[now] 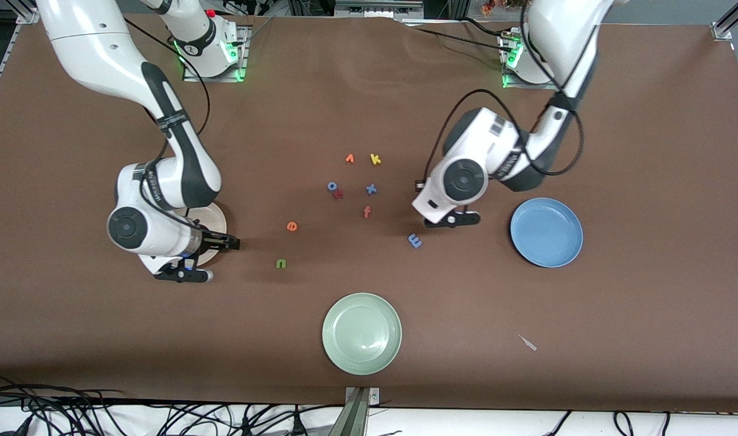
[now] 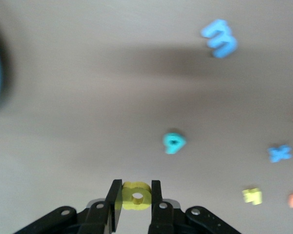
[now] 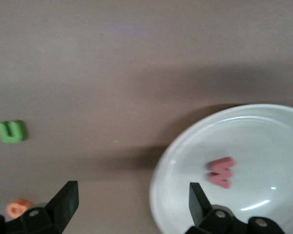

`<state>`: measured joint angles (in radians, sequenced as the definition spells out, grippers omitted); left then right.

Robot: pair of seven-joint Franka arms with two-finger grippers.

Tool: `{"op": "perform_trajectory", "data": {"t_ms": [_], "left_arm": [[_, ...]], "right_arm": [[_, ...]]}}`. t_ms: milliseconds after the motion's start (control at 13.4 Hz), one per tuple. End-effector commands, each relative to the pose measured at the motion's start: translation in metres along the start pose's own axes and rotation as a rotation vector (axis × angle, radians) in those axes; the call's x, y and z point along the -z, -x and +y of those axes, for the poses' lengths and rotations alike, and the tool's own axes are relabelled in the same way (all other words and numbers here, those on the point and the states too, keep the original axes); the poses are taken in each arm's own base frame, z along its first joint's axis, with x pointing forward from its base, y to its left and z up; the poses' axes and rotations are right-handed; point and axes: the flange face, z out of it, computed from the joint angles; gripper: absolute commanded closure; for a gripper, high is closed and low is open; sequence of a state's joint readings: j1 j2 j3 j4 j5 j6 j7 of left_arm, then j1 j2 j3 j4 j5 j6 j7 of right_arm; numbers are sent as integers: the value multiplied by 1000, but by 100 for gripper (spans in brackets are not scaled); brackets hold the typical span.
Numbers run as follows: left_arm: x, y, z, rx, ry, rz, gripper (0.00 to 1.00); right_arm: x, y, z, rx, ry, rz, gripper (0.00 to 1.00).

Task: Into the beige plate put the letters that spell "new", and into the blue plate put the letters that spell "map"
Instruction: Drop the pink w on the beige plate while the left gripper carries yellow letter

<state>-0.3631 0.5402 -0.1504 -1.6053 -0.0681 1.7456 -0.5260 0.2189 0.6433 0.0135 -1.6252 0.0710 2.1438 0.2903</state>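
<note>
At the right arm's end of the table, the right gripper (image 3: 132, 204) is held with its fingers spread wide over the rim of the beige plate (image 3: 185, 146), in which the salmon "w" (image 3: 220, 172) lies. The green "n" (image 1: 281, 263) and orange "e" (image 1: 292, 226) are left on the cloth. The yellow "a" (image 2: 136, 196) is pinched in the left gripper (image 2: 136, 200); it is best carried level over the blue plate (image 1: 546, 232) and let go low, clear of the blue "m" (image 1: 415, 241).
</note>
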Motion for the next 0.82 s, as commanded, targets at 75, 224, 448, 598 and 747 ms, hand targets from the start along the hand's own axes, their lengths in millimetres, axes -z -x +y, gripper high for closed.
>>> {"op": "perform_trajectory", "data": {"t_ms": [75, 224, 448, 598, 747], "left_arm": [[5, -15, -60, -94, -152, 2, 95], [6, -28, -89, -154, -143, -16, 95], [3, -52, -151, -274, -101, -45, 93], [-2, -64, -181, -312, -92, -52, 92], [-16, -75, -196, -337, -75, -62, 90]], "right_arm": [[-4, -6, -49, -130, -101, -6, 0], [-13, -3, -67, -136, -106, -11, 0], [-35, 1, -92, -139, -109, 35, 0], [-48, 2, -105, -108, -101, 50, 0], [-61, 1, -111, -57, -62, 78, 0]]}}
